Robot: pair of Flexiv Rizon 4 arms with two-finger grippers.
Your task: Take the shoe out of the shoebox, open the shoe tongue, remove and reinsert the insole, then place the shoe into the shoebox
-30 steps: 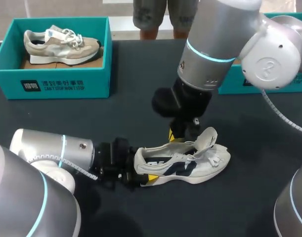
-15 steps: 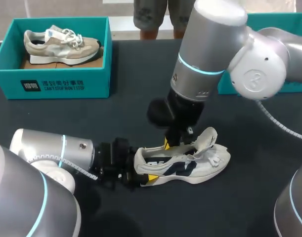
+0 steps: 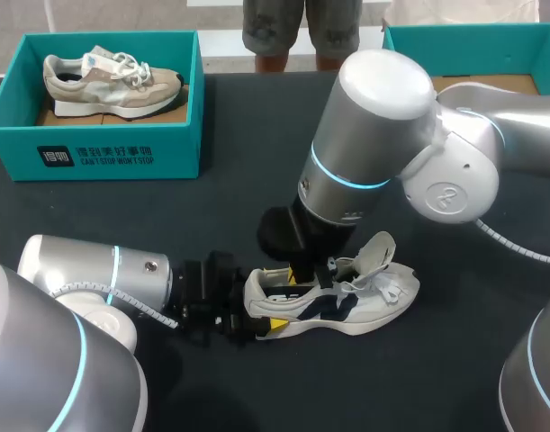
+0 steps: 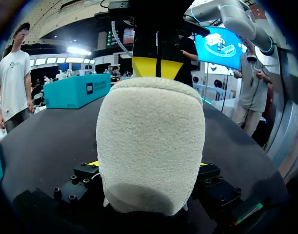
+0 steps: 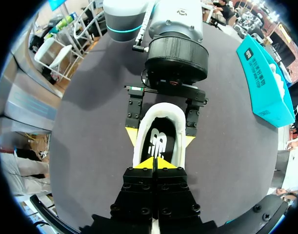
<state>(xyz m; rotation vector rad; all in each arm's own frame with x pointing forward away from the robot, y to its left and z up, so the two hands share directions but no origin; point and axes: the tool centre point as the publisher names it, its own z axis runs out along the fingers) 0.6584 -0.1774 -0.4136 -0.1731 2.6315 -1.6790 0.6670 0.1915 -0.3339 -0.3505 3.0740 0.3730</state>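
White mesh sneaker with navy side marks [image 3: 347, 301] — lying on its sole on the dark tabletop [image 3: 256, 207], heel clamped from both sides by the left gripper [image 3: 256, 310]. Right gripper [image 5: 153, 164], fingertips pressed together, sits at the shoe's opening over the black insole [image 5: 158, 144] — the teal cardboard shoebox [image 3: 455, 36] stands well apart.

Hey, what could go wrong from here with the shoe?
The right gripper sits with tips together over the insole; unless it opens, it may push the insole instead of pinching it. The left gripper clamps only the heel of the shoe, so a pull on the insole might lift or twist the shoe loose. Both grippers are close at the heel and may collide.
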